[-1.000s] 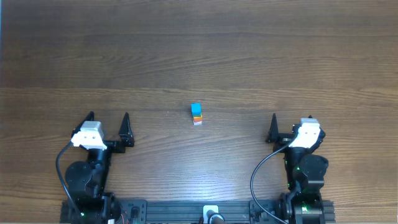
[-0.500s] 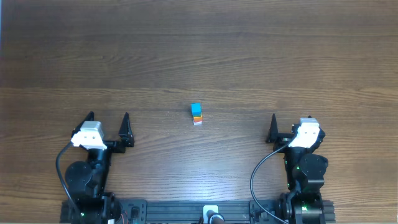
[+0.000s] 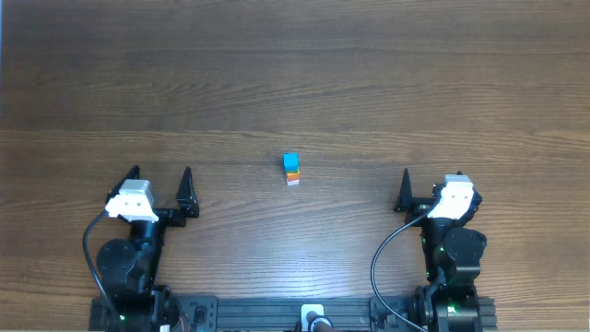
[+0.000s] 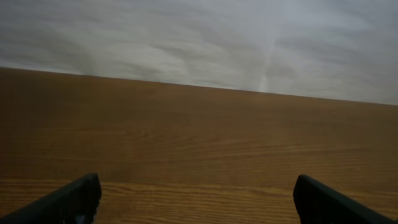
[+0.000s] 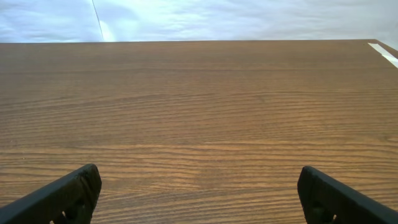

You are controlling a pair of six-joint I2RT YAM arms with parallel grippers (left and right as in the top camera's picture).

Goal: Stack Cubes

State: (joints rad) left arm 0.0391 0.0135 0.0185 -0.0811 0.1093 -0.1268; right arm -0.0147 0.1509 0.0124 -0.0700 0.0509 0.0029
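Our left gripper (image 3: 160,173) and right gripper (image 3: 430,183) sit at the near edge, both with fingers apart and empty. Between them, farther out on the bench (image 3: 295,74), the stack of cubes (image 3: 291,170) stands, blue on top. We judge a careless reach could topple it.

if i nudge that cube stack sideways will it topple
Probably: the cube stack looks narrow for its height, so a high push would likely knock off the blue cube on top. It looks small, likely light; a low nudge might slide it.
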